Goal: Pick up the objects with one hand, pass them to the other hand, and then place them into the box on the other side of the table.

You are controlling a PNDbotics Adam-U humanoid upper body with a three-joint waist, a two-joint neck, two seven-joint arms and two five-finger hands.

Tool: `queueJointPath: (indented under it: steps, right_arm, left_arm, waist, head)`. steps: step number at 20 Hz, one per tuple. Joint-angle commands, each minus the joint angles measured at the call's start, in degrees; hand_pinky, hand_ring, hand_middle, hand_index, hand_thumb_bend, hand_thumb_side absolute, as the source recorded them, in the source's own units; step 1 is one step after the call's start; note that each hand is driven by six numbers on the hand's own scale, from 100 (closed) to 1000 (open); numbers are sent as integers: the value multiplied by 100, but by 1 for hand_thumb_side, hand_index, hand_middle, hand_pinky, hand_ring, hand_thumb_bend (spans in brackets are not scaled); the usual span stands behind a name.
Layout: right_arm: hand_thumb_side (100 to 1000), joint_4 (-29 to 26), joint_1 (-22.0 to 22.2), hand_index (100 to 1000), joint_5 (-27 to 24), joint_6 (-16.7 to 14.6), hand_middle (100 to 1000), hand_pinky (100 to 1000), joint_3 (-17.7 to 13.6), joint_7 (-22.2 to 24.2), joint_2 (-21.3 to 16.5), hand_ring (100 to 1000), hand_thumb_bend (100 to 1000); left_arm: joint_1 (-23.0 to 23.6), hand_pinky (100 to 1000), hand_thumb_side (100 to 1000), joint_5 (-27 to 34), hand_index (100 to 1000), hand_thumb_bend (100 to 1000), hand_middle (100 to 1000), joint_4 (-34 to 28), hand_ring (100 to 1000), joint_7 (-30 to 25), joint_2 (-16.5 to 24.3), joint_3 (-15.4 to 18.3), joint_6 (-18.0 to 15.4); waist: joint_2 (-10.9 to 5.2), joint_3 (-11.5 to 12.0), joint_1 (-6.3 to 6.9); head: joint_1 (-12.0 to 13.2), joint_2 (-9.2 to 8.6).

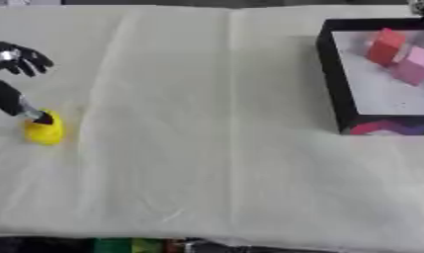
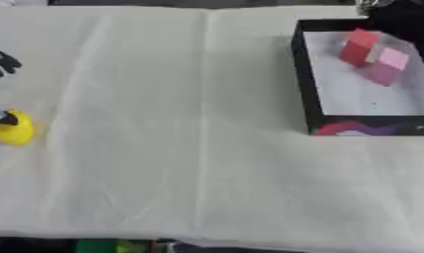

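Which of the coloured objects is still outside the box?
The yellow object at the table's left edge, below the left hand; the red block and pink block lie inside the box.

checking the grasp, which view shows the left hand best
The left eye view: the left hand shows with curled fingers and its thumb tip above the yellow object. The right eye view crops it to fingertips at the edge.

The left hand is cut off at the frame's left edge; the box at its right edge.
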Motion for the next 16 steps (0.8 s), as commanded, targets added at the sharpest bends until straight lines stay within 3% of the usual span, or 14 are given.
queueJointPath:
  steps: [1,7,16]
  right_arm:
    - [214,-117,-11,1000,-36,-5,911,976,-43,-35,-120,940,100]
    - [219,-117,-20,1000,-60,11,912,977,-9,-40,-96,940,100]
    - [226,-117,45,1000,-50,7,912,979,-19,-50,-26,940,100]
  left_arm:
    - [-6,884,146,-84,899,753,799,43,830,-213,177,-36,-99]
    - [128,875,147,-247,893,737,795,25,826,-269,250,-40,-120]
    - [160,853,164,-602,867,634,776,465,809,307,-190,29,8]
  waist:
    - [-119,-3,19]
    - [-122,31,22]
    - [-122,11,-19]
  head:
    - [-1,22]
    - [3,17]
    - [43,15]
